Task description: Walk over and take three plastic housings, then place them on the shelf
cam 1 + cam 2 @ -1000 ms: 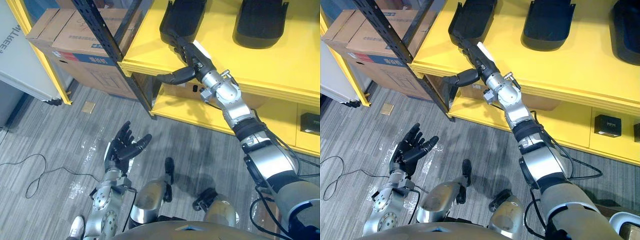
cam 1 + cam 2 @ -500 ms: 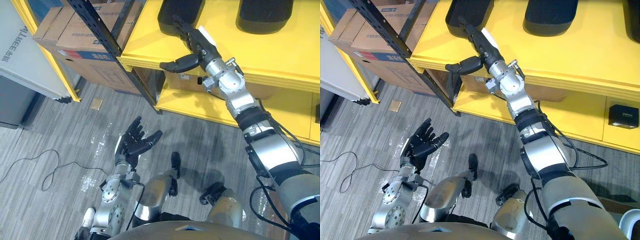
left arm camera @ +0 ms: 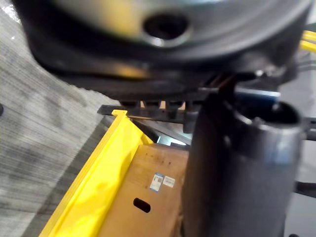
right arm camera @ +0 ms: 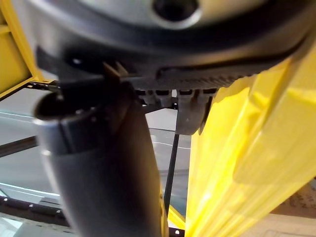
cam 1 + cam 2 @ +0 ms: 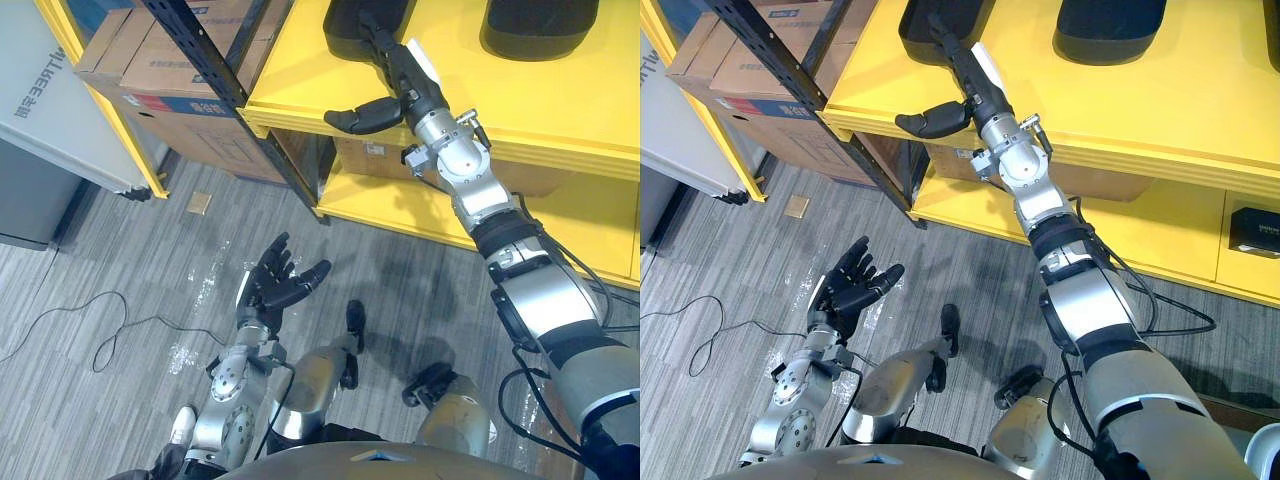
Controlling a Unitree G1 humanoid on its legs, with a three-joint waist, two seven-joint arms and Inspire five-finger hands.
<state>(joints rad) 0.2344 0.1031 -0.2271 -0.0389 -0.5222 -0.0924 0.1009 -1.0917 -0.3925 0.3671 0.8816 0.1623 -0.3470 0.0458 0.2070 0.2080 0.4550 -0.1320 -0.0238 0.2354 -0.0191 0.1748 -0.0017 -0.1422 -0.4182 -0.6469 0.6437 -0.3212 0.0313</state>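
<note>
Three black plastic housings [image 5: 345, 25] [image 5: 540, 25] stand on the yellow shelf [image 5: 560, 110]. My right hand [image 5: 412, 88] reaches up to the left housing [image 5: 925, 20]. Its straight fingers [image 5: 385, 50] lie over that housing's front edge, and the thumb [image 5: 360, 115] sticks out sideways past the shelf's lip. It is open and grips nothing. My left hand [image 5: 275, 290] hangs low over the grey floor, palm up, fingers spread and empty.
A black upright post [image 5: 220, 70] stands at the shelf's left corner, with cardboard boxes [image 5: 150, 60] and a yellow rail [image 5: 110, 110] behind it. A white panel [image 5: 50, 110] is far left. The lower shelf [image 5: 560, 215] holds a carton [image 5: 370, 160] and a small black box [image 5: 1252, 230].
The camera has moved, so the shelf sits higher in view. My right hand's fingers now reach a little further over the left housing. The left hand stays open.
</note>
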